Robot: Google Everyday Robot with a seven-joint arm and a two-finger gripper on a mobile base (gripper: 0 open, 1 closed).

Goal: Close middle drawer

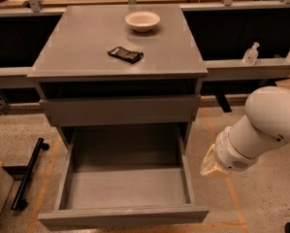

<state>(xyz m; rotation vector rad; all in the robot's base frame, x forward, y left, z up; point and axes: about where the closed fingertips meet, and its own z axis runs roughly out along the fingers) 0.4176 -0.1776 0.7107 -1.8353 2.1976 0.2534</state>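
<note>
No legible text or numbers anywhere — dark packet (125, 54) shows no readable label, my gripper (212, 165) low off the front-right corner of the table (72, 52).
</note>
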